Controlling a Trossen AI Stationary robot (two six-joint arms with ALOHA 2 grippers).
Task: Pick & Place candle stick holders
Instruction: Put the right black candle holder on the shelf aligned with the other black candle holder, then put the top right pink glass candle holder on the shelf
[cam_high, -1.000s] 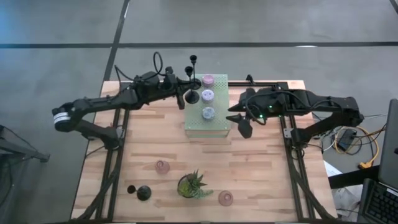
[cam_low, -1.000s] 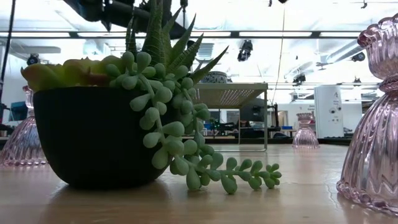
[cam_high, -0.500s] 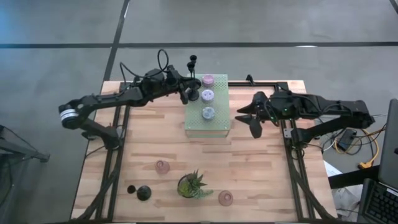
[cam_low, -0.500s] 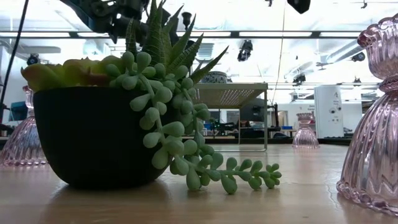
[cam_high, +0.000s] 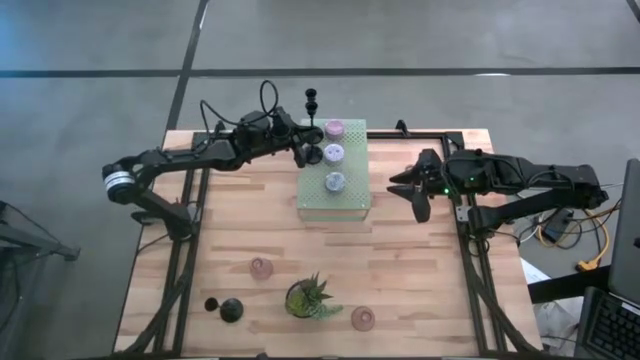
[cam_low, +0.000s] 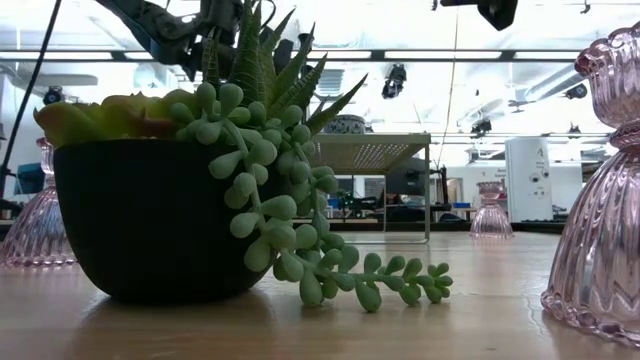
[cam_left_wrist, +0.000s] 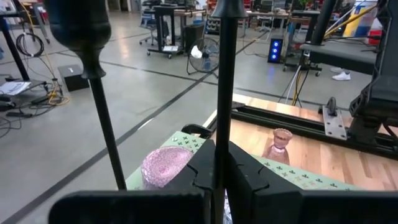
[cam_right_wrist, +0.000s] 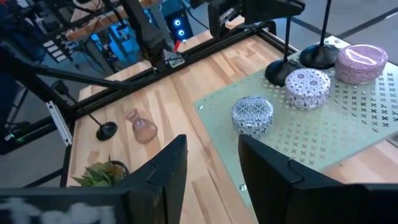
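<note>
2 tools work over the desk (cam_high: 420, 260): the left tool (cam_high: 300, 152) pinches a black holder's (cam_left_wrist: 224, 81) thin stem at the green box's (cam_high: 350, 205) far left corner, while the right tool (cam_high: 418, 192), spread and empty, hovers just right of the box.

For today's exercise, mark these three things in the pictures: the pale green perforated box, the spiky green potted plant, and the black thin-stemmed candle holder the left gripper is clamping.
Pale green perforated box (cam_high: 352, 203): high view, bare near-right corner of its top.
Spiky green potted plant (cam_high: 310, 297): high view, centre of the leaves.
Black thin-stemmed candle holder (cam_left_wrist: 224, 93): left wrist view, mid-stem above the left gripper (cam_left_wrist: 221, 168).
</note>
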